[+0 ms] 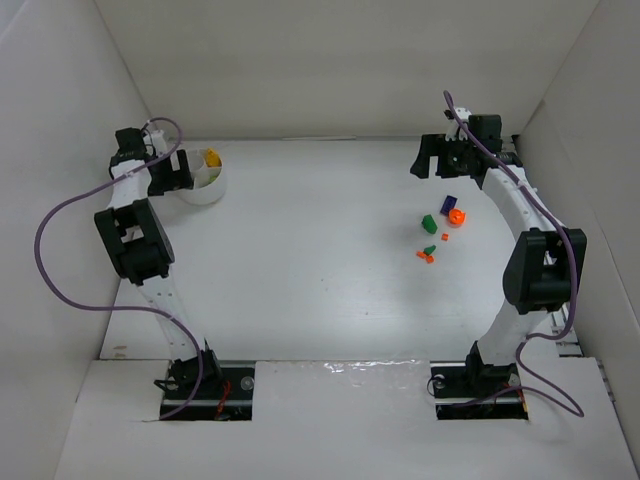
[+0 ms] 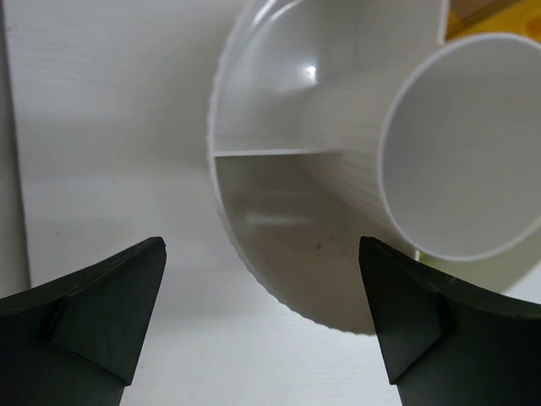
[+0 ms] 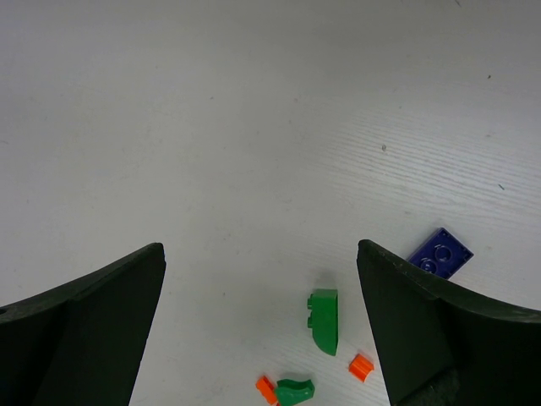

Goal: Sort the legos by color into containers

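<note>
The white round bowl [image 1: 203, 178] sits at the far left with a yellow lego [image 1: 212, 157] in one section. My left gripper [image 1: 178, 172] is open and empty just beside and above it. In the left wrist view the bowl [image 2: 279, 254] with its dividers and centre tube is at the upper right, with only its edge reaching between the open fingers, and the yellow piece [image 2: 483, 17] shows at the top right. The loose legos lie at the right: dark blue [image 1: 448, 203], orange [image 1: 457, 216], green [image 1: 428, 222], and a small green and orange pair [image 1: 427, 254]. My right gripper [image 1: 428, 158] is open and empty beyond them, above the green brick [image 3: 324, 320] and the blue plate [image 3: 439, 254].
White walls enclose the table on the left, right and far sides. A tiny orange piece [image 3: 361, 366] and a green piece touching an orange one [image 3: 294, 391] lie near the bottom edge of the right wrist view. A purple cable runs along each arm.
</note>
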Motion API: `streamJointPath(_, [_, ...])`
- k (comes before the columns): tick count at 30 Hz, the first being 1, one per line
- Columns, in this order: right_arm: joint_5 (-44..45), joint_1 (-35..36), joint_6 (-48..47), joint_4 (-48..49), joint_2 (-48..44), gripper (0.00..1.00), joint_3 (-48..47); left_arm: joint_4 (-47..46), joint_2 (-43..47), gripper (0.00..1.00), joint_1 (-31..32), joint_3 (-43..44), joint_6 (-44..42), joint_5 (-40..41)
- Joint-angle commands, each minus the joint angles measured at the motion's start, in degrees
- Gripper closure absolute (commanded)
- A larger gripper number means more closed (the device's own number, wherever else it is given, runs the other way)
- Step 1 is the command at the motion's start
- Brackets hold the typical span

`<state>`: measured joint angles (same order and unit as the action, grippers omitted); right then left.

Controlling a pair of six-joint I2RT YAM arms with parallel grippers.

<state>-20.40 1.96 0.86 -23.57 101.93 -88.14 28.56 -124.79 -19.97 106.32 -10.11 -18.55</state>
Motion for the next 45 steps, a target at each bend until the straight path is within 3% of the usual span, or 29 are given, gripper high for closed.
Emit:
streamJointPath(1, [-0.8,0.3,-0.6,1.1,-0.3,0.00,-2.0,0.5,6.3,0.04,-0.3,-2.2,-1.7,-5.7])
streamJointPath(16, [-0.8,0.3,-0.6,1.1,0.2,0.00,-2.0,1.1,11.5,0.04,0.2,-3.4,-3.5,-15.1])
streamJointPath(23, [-1.8,0.3,-0.6,1.1,0.2,0.00,-2.0,-3.2,14.2,0.04,0.2,-3.4,-1.8,-17.1])
streamJointPath(36, [-1.8,0.9,-0.6,1.1,0.7,0.00,-3.1,-5.0,4.4,0.03,2.0,6.6,-0.1,-14.9])
streamJointPath(45, [-1.3,0.9,-0.6,1.1,0.2,0.00,-1.9,-5.0,3.1,0.02,2.0,5.9,0.4,-16.1])
